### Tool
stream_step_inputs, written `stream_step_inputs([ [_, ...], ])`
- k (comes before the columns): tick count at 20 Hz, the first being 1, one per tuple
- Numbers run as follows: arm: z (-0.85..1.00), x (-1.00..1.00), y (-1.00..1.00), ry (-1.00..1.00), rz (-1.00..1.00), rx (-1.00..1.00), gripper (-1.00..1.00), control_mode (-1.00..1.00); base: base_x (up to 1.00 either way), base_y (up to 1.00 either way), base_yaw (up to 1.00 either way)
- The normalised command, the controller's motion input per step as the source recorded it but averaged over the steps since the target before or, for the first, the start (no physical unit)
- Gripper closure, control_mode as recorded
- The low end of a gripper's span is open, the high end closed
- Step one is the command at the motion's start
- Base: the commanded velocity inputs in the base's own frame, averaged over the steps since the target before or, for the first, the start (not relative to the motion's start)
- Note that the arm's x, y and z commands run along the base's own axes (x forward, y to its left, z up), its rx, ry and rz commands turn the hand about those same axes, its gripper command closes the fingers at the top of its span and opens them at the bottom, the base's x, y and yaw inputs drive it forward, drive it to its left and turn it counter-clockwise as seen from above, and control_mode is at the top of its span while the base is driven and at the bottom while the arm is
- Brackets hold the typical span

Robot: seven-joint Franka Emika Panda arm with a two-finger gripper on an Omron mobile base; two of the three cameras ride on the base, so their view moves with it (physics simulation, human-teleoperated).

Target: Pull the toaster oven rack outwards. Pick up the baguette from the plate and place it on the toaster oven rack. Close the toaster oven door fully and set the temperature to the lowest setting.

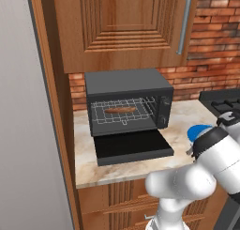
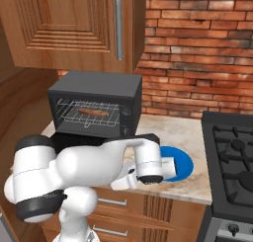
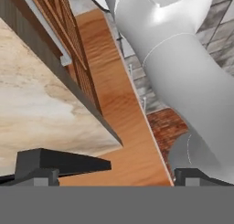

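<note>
Baguette on rack, oven door down

Baguette [image 1: 120, 110] lying across toaster oven rack [image 1: 123, 112] inside toaster oven [image 1: 126, 83]; toaster oven door [image 1: 132, 147] dropped flat onto counter [image 1: 183, 126]. Blue plate [image 2: 184, 163] to the oven's right. Gripper [image 3: 112, 170] low by counter edge, jaws wide, holding nothing

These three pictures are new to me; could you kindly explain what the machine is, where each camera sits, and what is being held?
It is a white robot arm in a simulated kitchen. Two cameras ride on its base, behind it left and right; the third sits on its hand. On the counter stands a toaster oven, its door folded down. The baguette lies on the wire rack. A blue plate sits beside it. The fingers are open and hold nothing.
</note>
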Motion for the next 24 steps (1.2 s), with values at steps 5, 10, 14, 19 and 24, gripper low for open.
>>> stream_step_inputs([
  [5,-0.05,0.02,0.01,-0.01,-0.17,0.0,-1.0,-1.0,0.0,0.0,0.0],
  [10,-0.01,0.13,0.04,0.0,-0.12,0.0,-1.0,-1.0,0.0,0.0,0.0],
  [14,0.0,0.21,0.01,0.0,-0.08,0.0,-1.0,-1.0,0.0,0.0,0.0],
  [19,-0.04,0.23,0.0,0.0,-0.03,0.01,-1.0,-1.0,0.0,0.0,0.0],
  [24,-0.14,0.06,0.0,0.0,-0.02,0.0,-1.0,-1.0,0.0,0.0,0.0],
])
